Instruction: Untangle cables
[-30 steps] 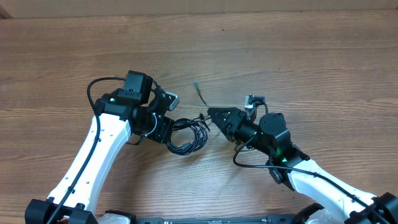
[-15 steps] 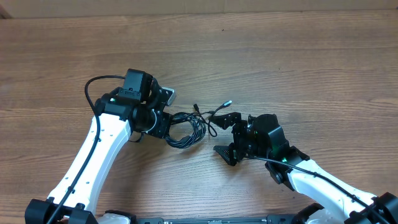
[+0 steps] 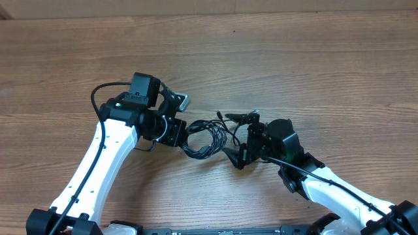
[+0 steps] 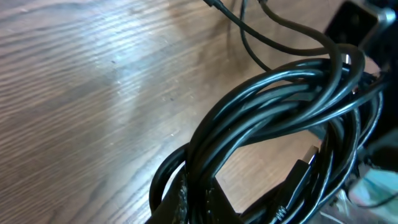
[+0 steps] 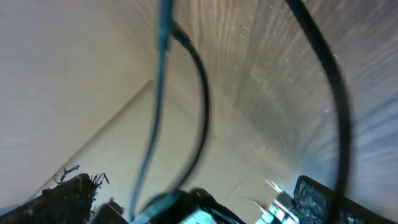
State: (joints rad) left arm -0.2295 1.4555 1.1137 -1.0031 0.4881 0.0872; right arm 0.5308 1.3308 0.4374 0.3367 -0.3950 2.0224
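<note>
At mid-tabletop (image 3: 294, 59), the left tool (image 3: 177, 129) pinches the cables (image 3: 208, 136), which lie bunched in one coil. The right tool (image 3: 240, 139), half open a second ago, now gapes wide just beside the coil. Nothing looks separated yet.

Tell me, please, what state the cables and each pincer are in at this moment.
cables: bunched together in one tangled coil, with loose ends trailing out.
left pincer: shut on the cables at the coil's left side.
right pincer: open wide at the coil's right side, gripping nothing.
</note>
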